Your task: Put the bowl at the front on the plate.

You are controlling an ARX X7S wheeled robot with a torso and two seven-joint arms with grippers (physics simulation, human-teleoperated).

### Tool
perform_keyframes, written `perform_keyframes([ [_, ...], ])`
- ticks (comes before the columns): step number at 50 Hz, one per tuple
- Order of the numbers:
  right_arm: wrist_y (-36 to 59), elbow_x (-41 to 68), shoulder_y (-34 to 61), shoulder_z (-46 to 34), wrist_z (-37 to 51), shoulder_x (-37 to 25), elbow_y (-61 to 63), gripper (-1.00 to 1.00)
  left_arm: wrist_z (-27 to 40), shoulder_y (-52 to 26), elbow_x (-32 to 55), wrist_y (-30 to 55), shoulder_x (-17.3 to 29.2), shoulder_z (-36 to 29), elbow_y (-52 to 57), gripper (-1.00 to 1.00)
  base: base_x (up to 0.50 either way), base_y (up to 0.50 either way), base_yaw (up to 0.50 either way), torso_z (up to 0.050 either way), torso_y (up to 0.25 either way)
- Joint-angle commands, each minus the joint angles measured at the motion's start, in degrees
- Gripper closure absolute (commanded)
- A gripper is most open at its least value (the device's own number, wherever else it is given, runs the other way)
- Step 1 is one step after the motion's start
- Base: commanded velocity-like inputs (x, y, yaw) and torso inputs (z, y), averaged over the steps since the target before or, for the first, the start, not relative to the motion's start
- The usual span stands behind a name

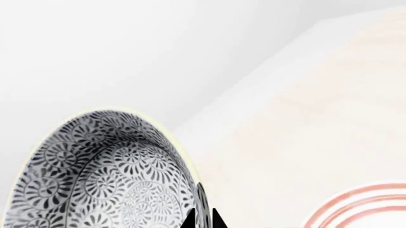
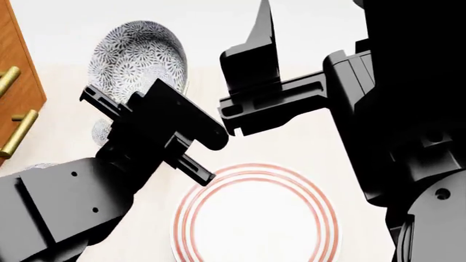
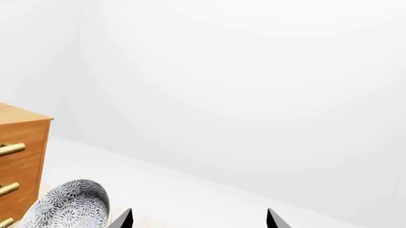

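Cabinet [image 2: 16, 82]: wood, brass handles, far left edge of head view; also seen in R wrist view, beside the bowl there.
Other bowls [image 2: 102, 131]: same pattern, only slivers visible under the L arm, on the table left of the plate. A second sliver sits nearer the left edge; can't tell much more.
Bowl [image 2: 135, 57]: blue-grey flower pattern, tilted, opening facing the head cam. Up at upper left of head view, off the plate, seems lifted clear of the table. Not over the plate; it's beyond and left of it.
L gripper [image 1: 203, 219]: clamped on the bowl rim. L wrist view shows one black tip inside the wall and one outside, rim pinched between. Bowl interior fills the lower part of that view.
Table [image 2: 306, 142]: pale wood grain top; its far edge shows in L wrist view.
Plate [image 2: 255, 218]: white, three thin red rings, flat on the table at bottom centre of head view, between the two arms. Nothing on it. Corner of its rim also seen in L wrist view, apart from the bowl.
R gripper [image 3: 199, 219]: fingers wide apart, holding nothing. Raised above the table, right of the bowl, beyond the plate in head view. R wrist view mostly shows white wall.
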State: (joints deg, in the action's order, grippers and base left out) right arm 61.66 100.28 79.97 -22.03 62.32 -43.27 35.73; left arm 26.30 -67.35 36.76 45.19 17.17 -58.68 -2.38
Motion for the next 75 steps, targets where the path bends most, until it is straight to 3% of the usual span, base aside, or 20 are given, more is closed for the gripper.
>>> perform_keyframes([
  [1,-0.1,0.9,0.7,-0.4,0.5,-0.1,0.1,-1.0,0.9,0.1,-2.8,-0.8,-1.8,-1.4,-1.6,1.0,0.0,0.0,0.0,0.0,0.0],
  [32,-0.6,3.5,2.2,-0.8,1.5,-1.6,0.9,-1.0,-0.3,0.4,-5.2,-0.7,-6.2,-7.1,-3.6,1.0,0.0,0.0,0.0,0.0,0.001],
  [75,-1.9,6.3,3.0,-2.2,4.4,-2.9,2.0,-1.0,-16.4,-7.2,-0.2,5.6,-11.5,-13.1,-10.2,1.0,0.0,0.0,0.0,0.0,0.0],
])
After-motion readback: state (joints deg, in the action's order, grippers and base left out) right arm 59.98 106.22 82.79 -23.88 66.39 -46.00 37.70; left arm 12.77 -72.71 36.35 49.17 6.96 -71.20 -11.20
